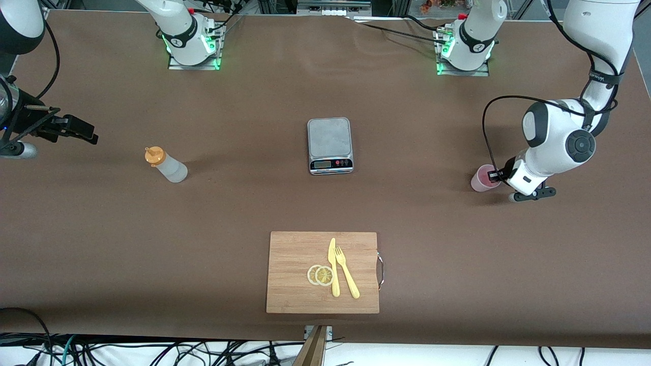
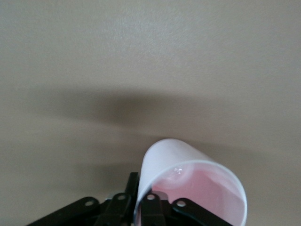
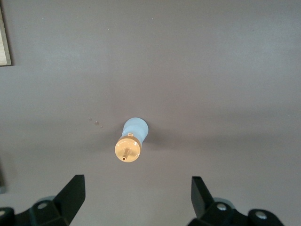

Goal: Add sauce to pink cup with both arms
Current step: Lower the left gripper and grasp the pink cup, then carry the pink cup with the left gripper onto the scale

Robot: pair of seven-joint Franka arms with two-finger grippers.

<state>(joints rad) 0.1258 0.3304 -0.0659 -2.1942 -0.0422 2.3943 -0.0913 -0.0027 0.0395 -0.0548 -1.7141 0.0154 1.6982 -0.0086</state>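
**Pink cup gripped at one end, sauce bottle free at the other**

Wooden and pale, the cutting board [image 1: 322,272] lies nearest the front camera, carrying two lemon slices [image 1: 320,275], a yellow knife [image 1: 333,267] and a yellow fork [image 1: 347,272]. The kitchen scale [image 1: 329,145] sits farther from the camera than the board, mid-table, and serves as the landmark here.

Toward the left arm's end from the scale, the pink cup [image 1: 483,178] stands on the table. The left gripper [image 1: 496,176] is down beside it, its fingers [image 2: 149,200] closed on the cup's wall near the rim.

Toward the right arm's end from the scale, the sauce bottle [image 1: 166,163] stands upright on the brown tabletop [image 1: 432,244], untouched. The right gripper [image 1: 81,129] hangs above the table past the bottle from the scale, fingers [image 3: 70,195] spread wide apart and holding nothing.
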